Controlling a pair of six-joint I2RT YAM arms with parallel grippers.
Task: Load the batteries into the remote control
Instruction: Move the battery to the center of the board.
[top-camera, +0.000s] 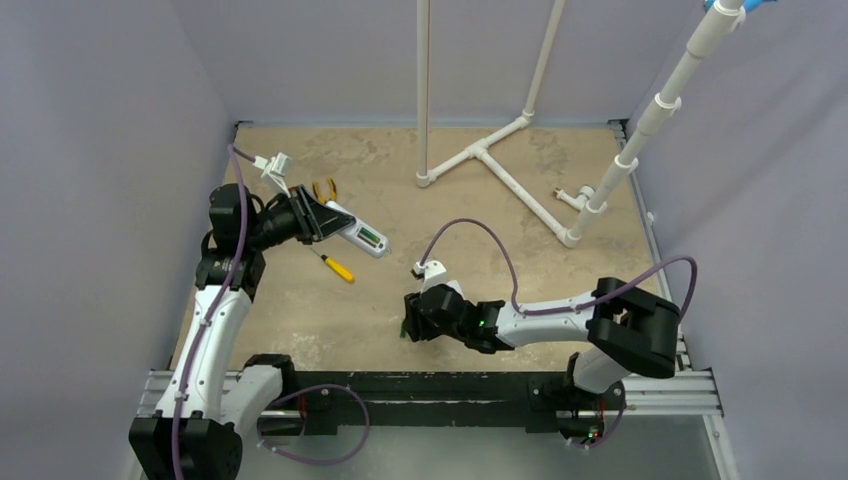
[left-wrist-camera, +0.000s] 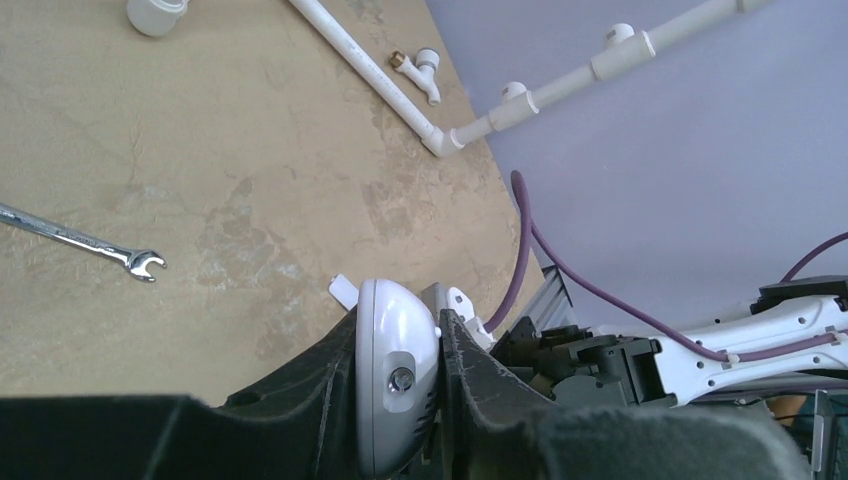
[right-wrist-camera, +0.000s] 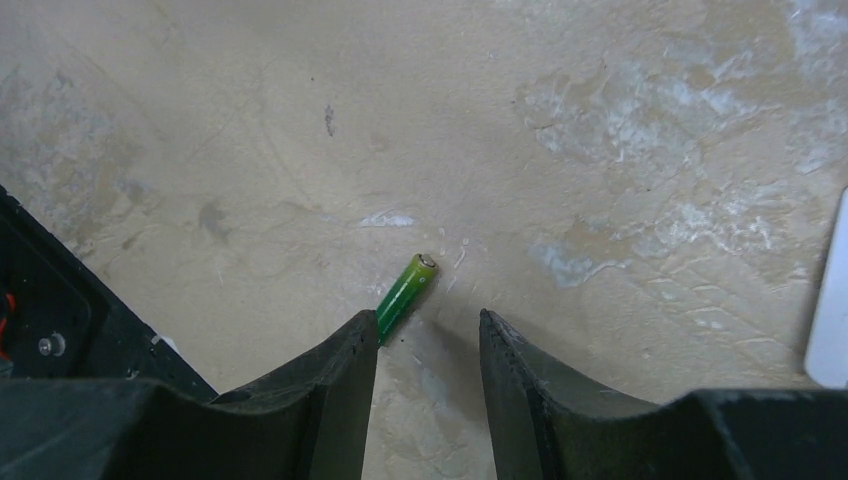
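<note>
My left gripper (top-camera: 322, 220) is shut on the white remote control (top-camera: 362, 236) and holds it above the table left of the middle. In the left wrist view the remote's rounded end (left-wrist-camera: 395, 370) is clamped between both fingers of the left gripper (left-wrist-camera: 398, 318). My right gripper (top-camera: 408, 327) is open and low over the table near the front middle. In the right wrist view one green battery (right-wrist-camera: 405, 287) lies on the table, its near end just in front of the left fingertip (right-wrist-camera: 365, 335) of the right gripper (right-wrist-camera: 428, 330). It is not between the fingers. The second battery is in the remote's open compartment.
A yellow-handled screwdriver (top-camera: 338, 267) lies below the remote and pliers (top-camera: 323, 188) behind it. A silver wrench (left-wrist-camera: 80, 240) lies on the table. A white pipe frame (top-camera: 500, 160) stands at the back. A small white flat piece (right-wrist-camera: 830, 300) lies right of the battery.
</note>
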